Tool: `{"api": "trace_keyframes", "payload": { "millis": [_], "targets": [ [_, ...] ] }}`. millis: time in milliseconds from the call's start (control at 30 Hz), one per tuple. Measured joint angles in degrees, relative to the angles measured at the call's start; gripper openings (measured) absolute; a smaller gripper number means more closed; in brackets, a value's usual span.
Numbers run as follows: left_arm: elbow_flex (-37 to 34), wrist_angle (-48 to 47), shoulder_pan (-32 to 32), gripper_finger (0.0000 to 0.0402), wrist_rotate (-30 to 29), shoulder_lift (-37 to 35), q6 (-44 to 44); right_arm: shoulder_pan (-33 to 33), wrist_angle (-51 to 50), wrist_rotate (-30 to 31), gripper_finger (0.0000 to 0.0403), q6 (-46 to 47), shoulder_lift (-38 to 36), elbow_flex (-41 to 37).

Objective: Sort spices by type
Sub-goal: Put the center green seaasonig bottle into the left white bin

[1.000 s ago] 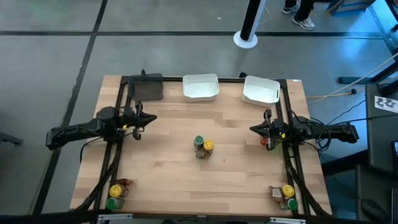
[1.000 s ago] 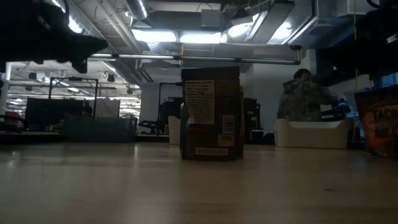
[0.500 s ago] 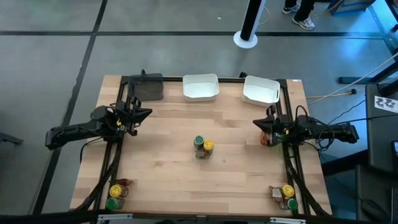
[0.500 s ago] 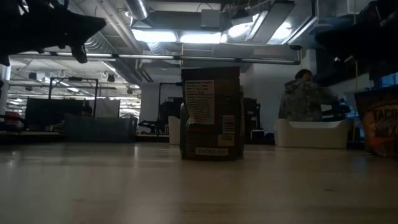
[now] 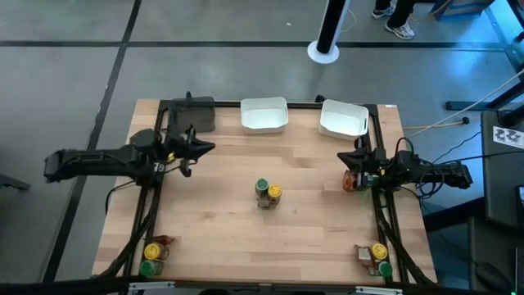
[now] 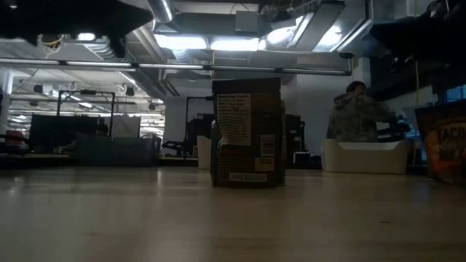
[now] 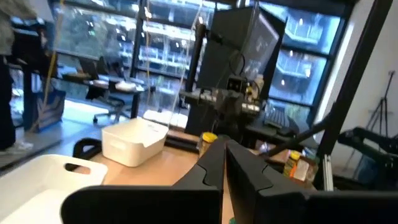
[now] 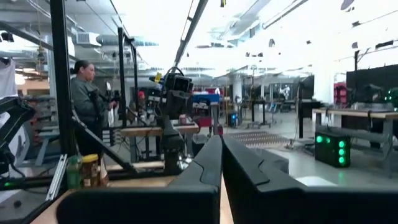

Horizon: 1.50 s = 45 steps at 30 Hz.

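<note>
High view: no jar is in hand, so we're between picks. The left tool [image 5: 205,148] hangs above the tabletop [image 5: 221,229] near the dark tray [image 5: 192,115]. The right tool [image 5: 350,158] sits just beside a red pouch [image 5: 350,183]. Two jars stand mid-table [image 5: 266,193], and there's a cluster in each near corner [image 5: 152,256] [image 5: 375,258]. Both white trays [image 5: 264,115] look empty.

Low view: the centre pouch's back label [image 6: 234,120] is small print and we can't read it. The pouch at the right edge [image 6: 445,142] shows "TACO" and the rest is cut off.

Left wrist: fingers [image 7: 208,165] pressed together, nothing between them.

Right wrist: same here, fingers [image 8: 208,163] closed and empty.

Next, in our judgement: spread the left tool and move it to the mid-table group.
</note>
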Motion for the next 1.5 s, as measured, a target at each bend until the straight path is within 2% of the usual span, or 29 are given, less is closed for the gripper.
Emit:
{"api": "trace_keyframes", "payload": {
  "millis": [133, 300, 433, 600, 800, 900, 1000, 1233, 1367, 1500],
  "targets": [
    [6.9, -2.5, -1.5, 0.0001, 0.1, 9.6, 3.3, 0.0, 1.2, 0.0, 0.0014, -0.2, 1.2, 0.0],
    [16.0, -7.4, -3.8, 0.0001, 0.1, 20.7, 6.6, 0.0, 8.1, -0.4, 0.0014, -1.5, 5.0, 0.1],
    [21.4, -9.0, -6.2, 0.0001, 0.1, 28.1, 11.2, 0.0, 14.4, -3.0, 0.0014, -1.5, 9.4, 0.2],
    [23.6, -5.4, -8.4, 0.0001, 0.1, 34.6, 15.2, 0.0, 18.6, -4.2, 0.0014, -2.9, 15.2, 2.5],
    [24.1, -1.7, -8.7, 0.0010, -1.1, 38.3, 15.1, 0.0, 19.4, -3.3, 0.0014, -4.3, 21.7, 7.7],
    [26.2, -4.5, -8.8, 0.0046, -1.2, 38.7, 14.4, 0.0, 19.0, -4.8, 0.0014, -4.4, 24.6, 8.3],
    [29.8, -9.8, -9.6, 0.0102, -1.7, 39.9, 12.8, 0.0, 19.0, -5.1, 0.0014, -4.6, 27.0, 8.3],
    [40.2, -25.4, -11.1, 0.0221, -2.5, 46.7, 12.2, 0.0, 21.7, -2.1, 0.0014, -8.0, 28.1, 8.3],
    [45.5, -32.7, -12.1, 0.0256, -3.8, 50.2, 12.9, 0.0, 22.4, -2.0, 0.0014, -9.2, 28.1, 8.4],
    [46.7, -34.3, -12.8, 0.0266, -4.9, 51.9, 13.5, 0.0, 22.3, -1.5, 0.0014, -10.2, 28.1, 8.4]
  ]
}}
